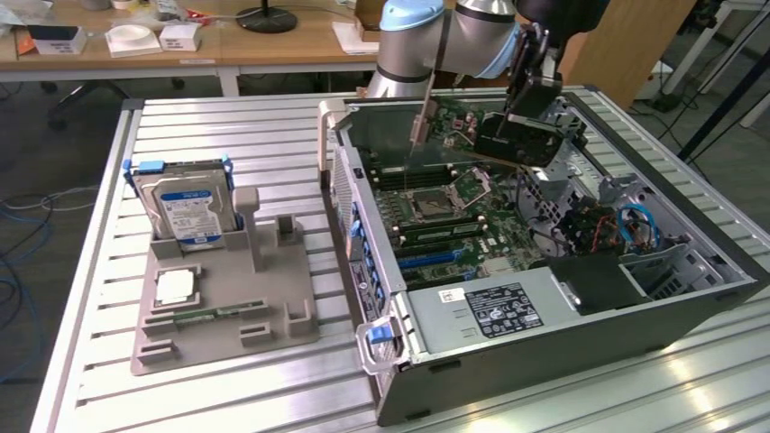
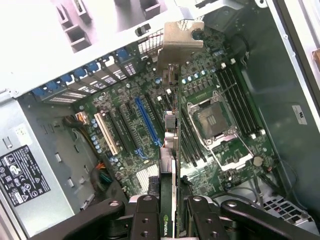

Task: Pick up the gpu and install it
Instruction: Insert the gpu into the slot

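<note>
Gripper point(image 2: 171, 207) jaws pinching the gpu point(image 2: 170, 140) by its top edge, over the mobo point(image 2: 205, 82). Looks light, stiff, fragile imo; grip edges, not chips.

Exterior cam: set high, off one side of the computer case point(image 1: 542, 361), tilted down at it, mid-range; takes in whole open case plus table point(image 1: 241, 397) around it. Wrist cam: directly above case, aimed down into it, close; sights past gripper point(image 2: 172, 212) and along edge-on gpu point(image 2: 170, 145). Shared by both: motherboard point(image 2: 200, 90) inside case, w/ gpu over it.
</note>
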Controlling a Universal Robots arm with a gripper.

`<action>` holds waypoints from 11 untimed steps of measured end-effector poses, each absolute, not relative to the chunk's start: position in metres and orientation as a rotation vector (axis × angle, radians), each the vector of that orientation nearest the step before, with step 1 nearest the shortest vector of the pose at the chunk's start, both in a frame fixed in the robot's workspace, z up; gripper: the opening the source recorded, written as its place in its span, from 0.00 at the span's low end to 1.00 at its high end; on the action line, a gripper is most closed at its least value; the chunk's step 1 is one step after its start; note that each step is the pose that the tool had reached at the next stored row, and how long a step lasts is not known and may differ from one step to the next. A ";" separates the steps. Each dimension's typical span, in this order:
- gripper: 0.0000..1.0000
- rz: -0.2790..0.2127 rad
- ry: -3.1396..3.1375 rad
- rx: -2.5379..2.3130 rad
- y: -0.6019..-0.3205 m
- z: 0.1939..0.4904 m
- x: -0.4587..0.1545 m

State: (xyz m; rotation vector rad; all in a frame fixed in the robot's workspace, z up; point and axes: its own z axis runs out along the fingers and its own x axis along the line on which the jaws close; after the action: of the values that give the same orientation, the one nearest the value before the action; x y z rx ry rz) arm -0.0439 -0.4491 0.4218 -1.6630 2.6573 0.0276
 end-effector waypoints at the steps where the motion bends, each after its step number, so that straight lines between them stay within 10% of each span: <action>1: 0.26 0.028 2.651 -1.674 -0.449 0.422 -0.044; 11: 0.26 0.028 2.577 -1.786 -0.449 0.422 -0.044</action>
State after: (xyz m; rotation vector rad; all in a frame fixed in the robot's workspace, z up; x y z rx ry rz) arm -0.0439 -0.4491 0.4218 -1.7857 2.5774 0.0281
